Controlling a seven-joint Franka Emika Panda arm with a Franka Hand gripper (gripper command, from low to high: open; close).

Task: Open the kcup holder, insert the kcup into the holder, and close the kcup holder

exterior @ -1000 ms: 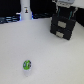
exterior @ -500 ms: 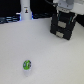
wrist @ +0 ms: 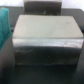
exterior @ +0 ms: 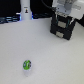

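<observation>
My end effector (exterior: 64,21) is hovering over the kcup holder (exterior: 62,27) at the counter's (exterior: 45,55) far edge; cannot tell finger state. The kcup (exterior: 27,64) is sitting near the front edge.

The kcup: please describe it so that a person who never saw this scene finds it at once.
On the white table in the exterior view, look toward the near edge, far from the black kcup holder under the gripper. The kcup stands there alone. It is the smallest thing, and only it has a bright green top.
</observation>
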